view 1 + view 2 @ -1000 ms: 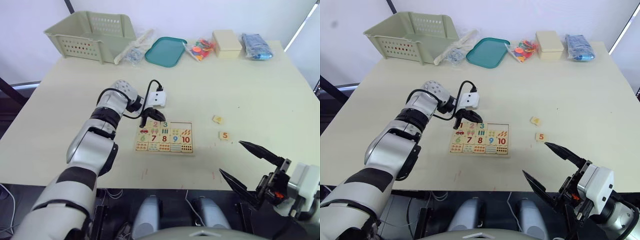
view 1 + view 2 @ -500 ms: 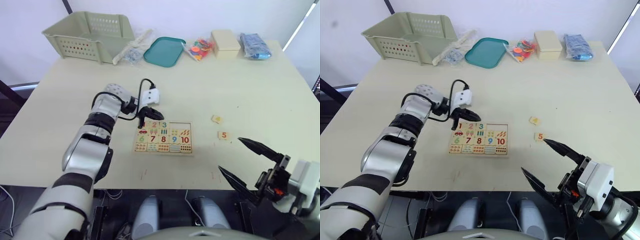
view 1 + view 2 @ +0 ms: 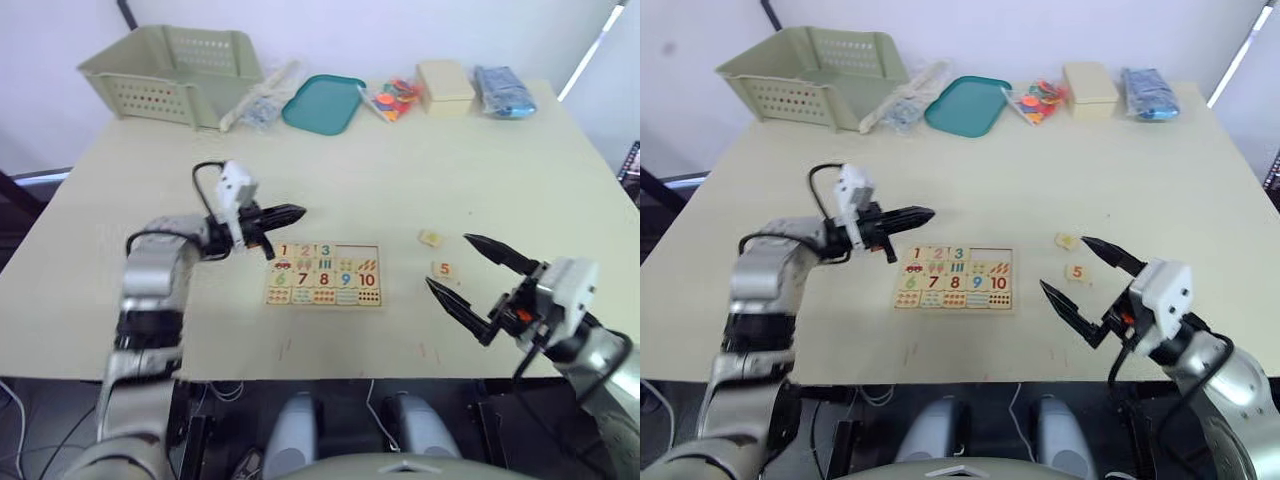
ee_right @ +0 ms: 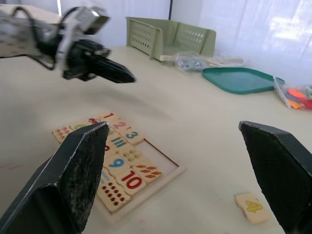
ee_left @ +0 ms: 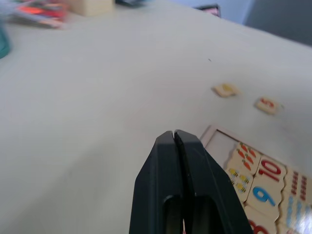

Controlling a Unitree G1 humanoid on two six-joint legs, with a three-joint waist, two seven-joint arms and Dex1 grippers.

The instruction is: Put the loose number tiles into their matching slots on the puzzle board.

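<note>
The puzzle board [image 3: 323, 276] lies mid-table. Tiles 1, 2 and 3 sit in its top row, and the two slots [image 3: 362, 251] at the row's right end are empty. Two loose number tiles lie on the table right of the board: the 4 [image 3: 432, 238] and the 5 [image 3: 444, 269]. My left gripper [image 3: 296, 211] is shut on nothing and hovers just left of the board's top edge, pointing right. My right gripper [image 3: 447, 260] is wide open, its fingers [image 4: 83, 165] spread either side of the 5 tile and seemingly above it. The 4 tile [image 4: 251, 207] is near one finger.
Along the far edge stand a green basket [image 3: 170, 65], a clear bag of small parts [image 3: 262, 100], a teal tray [image 3: 322, 103], a bag of colourful pieces [image 3: 390, 98], a cream box [image 3: 446, 87] and a blue packet [image 3: 503, 92].
My left gripper has pulled back off the board's top-left corner to the left and now points right. The right gripper has come forward to the 5 tile.
</note>
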